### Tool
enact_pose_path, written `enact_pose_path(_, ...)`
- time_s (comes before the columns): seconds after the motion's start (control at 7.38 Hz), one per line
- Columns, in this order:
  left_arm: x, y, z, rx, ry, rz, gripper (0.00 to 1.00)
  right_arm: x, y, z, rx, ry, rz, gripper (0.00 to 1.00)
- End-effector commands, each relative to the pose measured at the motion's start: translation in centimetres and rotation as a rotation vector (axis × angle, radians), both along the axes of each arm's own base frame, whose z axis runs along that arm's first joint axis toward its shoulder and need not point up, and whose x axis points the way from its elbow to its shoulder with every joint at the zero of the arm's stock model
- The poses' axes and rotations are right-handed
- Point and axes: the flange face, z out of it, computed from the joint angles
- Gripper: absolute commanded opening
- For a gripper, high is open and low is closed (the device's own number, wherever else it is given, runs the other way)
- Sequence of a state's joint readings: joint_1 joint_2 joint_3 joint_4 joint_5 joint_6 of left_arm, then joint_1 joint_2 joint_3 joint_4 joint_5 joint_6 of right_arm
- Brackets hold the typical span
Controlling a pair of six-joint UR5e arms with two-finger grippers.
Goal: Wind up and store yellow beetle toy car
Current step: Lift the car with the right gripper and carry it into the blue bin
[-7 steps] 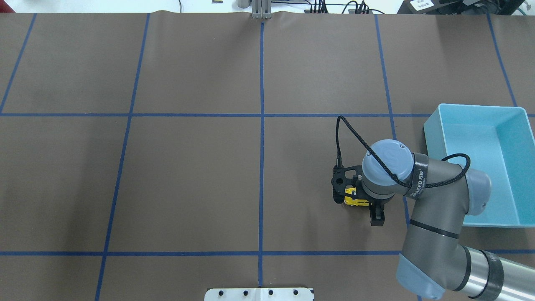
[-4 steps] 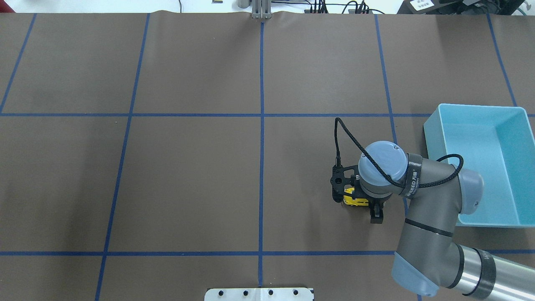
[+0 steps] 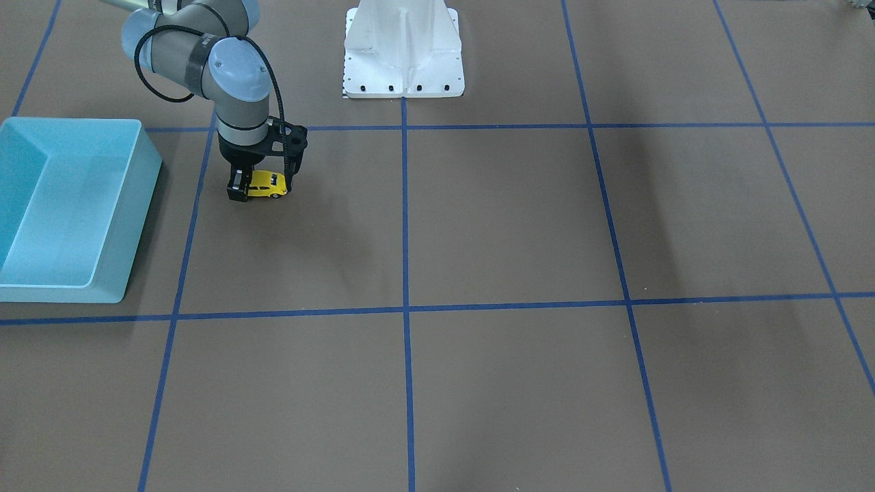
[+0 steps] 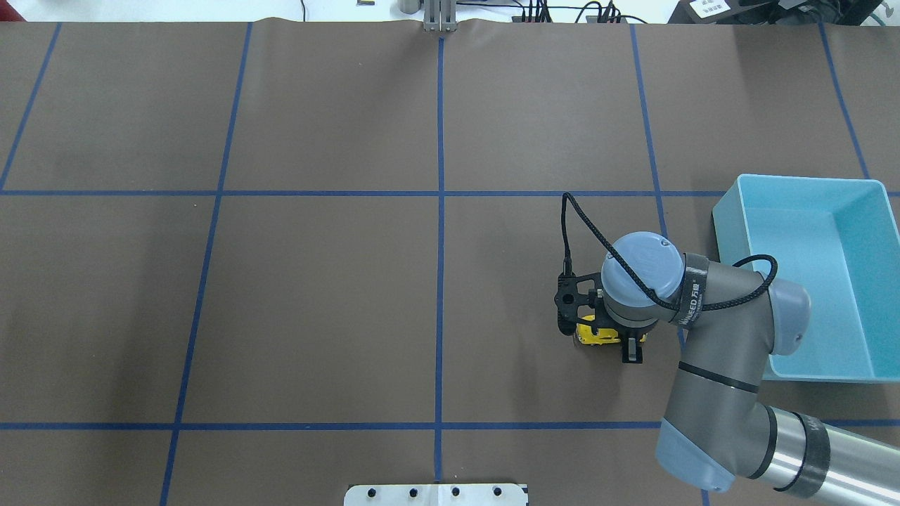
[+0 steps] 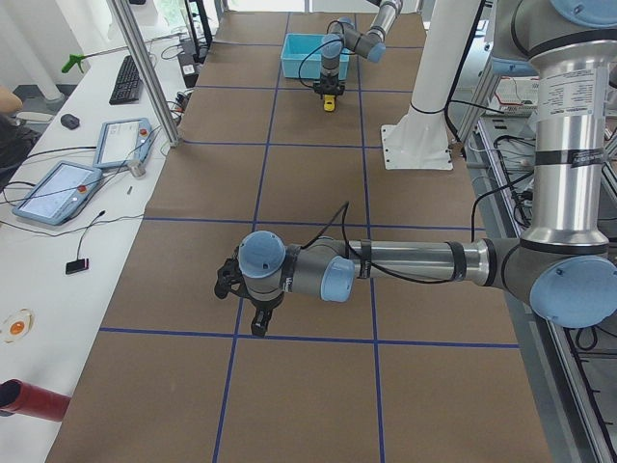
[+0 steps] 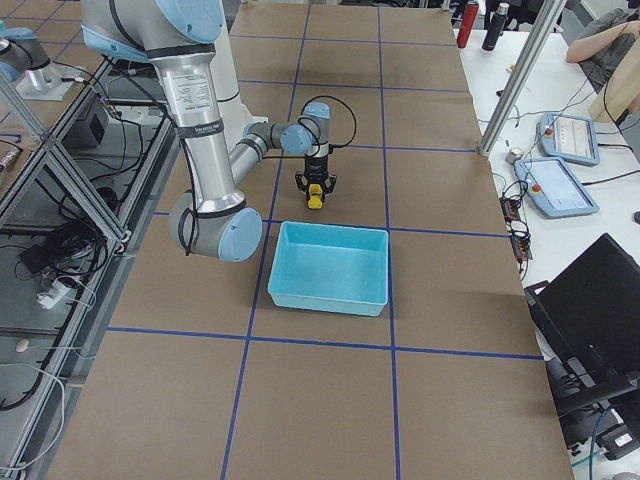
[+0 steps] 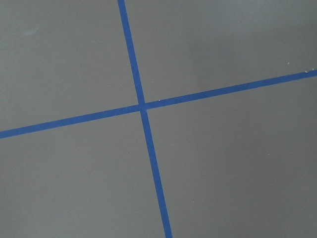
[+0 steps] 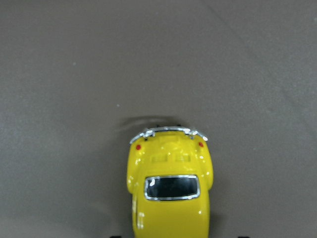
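- Front-facing: right tool (image 3: 256, 188) points down at a slight tilt over the yellow beetle toy car (image 3: 268, 186). The car sits on its wheels on the bench (image 3: 513, 219), just beside a blue tape line (image 3: 188, 225). The light blue bin (image 3: 140, 171) stands apart at this view's left edge.
- Overhead: the car pokes out from under the right wrist, with one black finger (image 4: 633, 349) beside it on the robot's side. It sits outside the bin.
- Left end: left tool (image 5: 258, 326) hangs high over the bench, well apart from the car. It's spread open.
- Right end: the car sits near the bin's wall, under the right tool.
- Left wrist: a tape cross (image 7: 142, 106) on the bench.
- Right wrist: car's rear, silver bumper, dark window. Dark tips at the bottom edge flank it with a sliver of bench between. Can't tell if the tool clamps it.
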State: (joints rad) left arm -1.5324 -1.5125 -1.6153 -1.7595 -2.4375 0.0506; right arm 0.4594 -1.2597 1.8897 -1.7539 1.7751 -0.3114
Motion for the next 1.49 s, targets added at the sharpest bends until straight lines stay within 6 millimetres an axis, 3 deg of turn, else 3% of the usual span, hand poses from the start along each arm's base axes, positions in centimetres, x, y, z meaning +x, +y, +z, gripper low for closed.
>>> enact_pose_path(0.0,0.0,0.0,0.0,0.0,0.0,0.0,1.0,2.5,-1.9,-1.5,0.005,-0.027,0.04,0.18)
enact_pose_path(0.14,0.0,0.0,0.0,0.0,0.0,0.0,1.0,4.5,-3.7,-2.0,0.013,-0.035,0.082,0.18)
enact_pose_path(0.41,0.0,0.0,0.0,0.0,0.0,0.0,1.0,10.2,-4.3,-4.3,0.04,-0.001,0.059,0.17)
enact_pose_path(0.68,0.0,0.1,0.1,-0.002,0.0,0.0,1.0,15.3,-4.2,-3.0,0.036,0.025,0.08,0.17)
enact_pose_path(0.95,0.0,0.7,0.1,-0.003,0.0,0.0,1.0,22.2,-5.7,0.3,-0.067,0.017,0.157,0.18)
enact_pose_path(1.22,-0.1,0.8,0.2,-0.006,-0.003,-0.001,1.0,29.2,-6.4,5.5,-0.12,0.032,0.116,0.18)
enact_pose_path(1.36,-0.1,0.8,0.2,-0.006,-0.005,-0.001,1.0,30.3,-6.7,7.8,-0.152,0.052,0.106,0.18)
